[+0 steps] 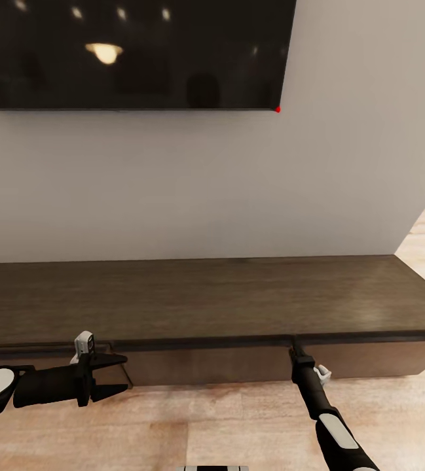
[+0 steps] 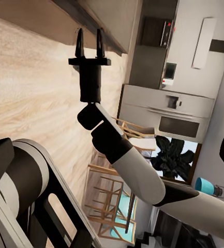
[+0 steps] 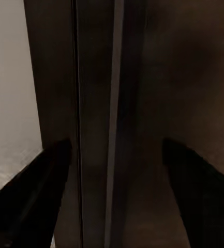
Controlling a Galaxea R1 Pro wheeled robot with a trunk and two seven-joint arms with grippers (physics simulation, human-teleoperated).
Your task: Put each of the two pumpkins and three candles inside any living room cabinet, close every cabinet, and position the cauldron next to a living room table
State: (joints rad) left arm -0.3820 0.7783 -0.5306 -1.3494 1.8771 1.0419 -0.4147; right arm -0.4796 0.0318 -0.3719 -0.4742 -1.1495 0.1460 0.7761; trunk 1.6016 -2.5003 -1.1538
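The low, long dark-brown wooden cabinet (image 1: pixel 205 301) runs along the grey wall across the far side of the scene, under a black wall-mounted screen (image 1: pixel 127 52), with pale wood-plank floor (image 1: pixel 238 418) in front of it. The left gripper (image 1: pixel 119 376) hangs low at the near left, its two black fingers spread and pointing right toward the cabinet's front, holding nothing; just at its tips a seam in the front panel seems to stand slightly proud, though it is hard to be sure. The right gripper (image 1: pixel 295 345) reaches forward at the right, its tip up against the cabinet's top front edge; in the right wrist view its dark fingers (image 3: pixel 34 201) stand spread on either side of that edge, close over the dark wood, with nothing pinched between them. In the left wrist view the right gripper (image 2: pixel 89 44) shows again, fingers parted and aimed at the cabinet's top front edge. No pumpkins, candles, cauldron or glass table appear here. The step in hand looks like working the cabinet's handle-less drawer front, either opening it for loading or pushing it shut; the pictures do not settle which. The next move would call for a firm hold or press on that edge, kept square so the wide front travels evenly without jamming.
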